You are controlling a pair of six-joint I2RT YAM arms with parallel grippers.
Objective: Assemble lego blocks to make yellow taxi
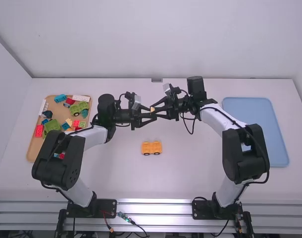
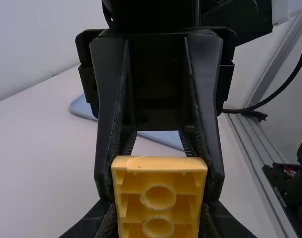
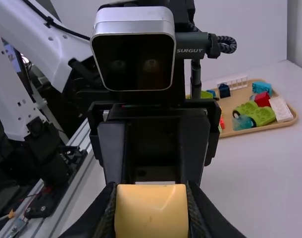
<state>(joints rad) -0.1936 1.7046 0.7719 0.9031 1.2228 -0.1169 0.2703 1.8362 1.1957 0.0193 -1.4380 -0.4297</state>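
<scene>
- Evidently both grippers had hold of one small yellow block (image 2: 161, 163): the left gripper (image 1: 150, 113) pinched it from one side, the right gripper (image 1: 156, 110) from the opposite side, with their fingertips crowded around it.
- The block was up between the two arms, over the middle of the tabletop (image 1: 190, 173), its hollow underside facing the left wrist camera.
- A yellow-orange car body (image 1: 151, 148) with black wheels sat apart from them on the tabletop, nearer the arm bases.
- At the left, a wooden tray (image 1: 34, 148) carried a jumble of pieces: a green wheeled piece (image 1: 79, 108), a red block (image 1: 39, 131), a blue block (image 1: 60, 98), a white piece (image 1: 81, 98) and more. The left arm (image 1: 94, 136) crossed over it and hid part of it.
- At the right lay a blue tray (image 1: 250, 111), partly covered by the right arm (image 1: 213, 116).
- A black cable (image 1: 189, 130) looped down beside the right gripper.
</scene>
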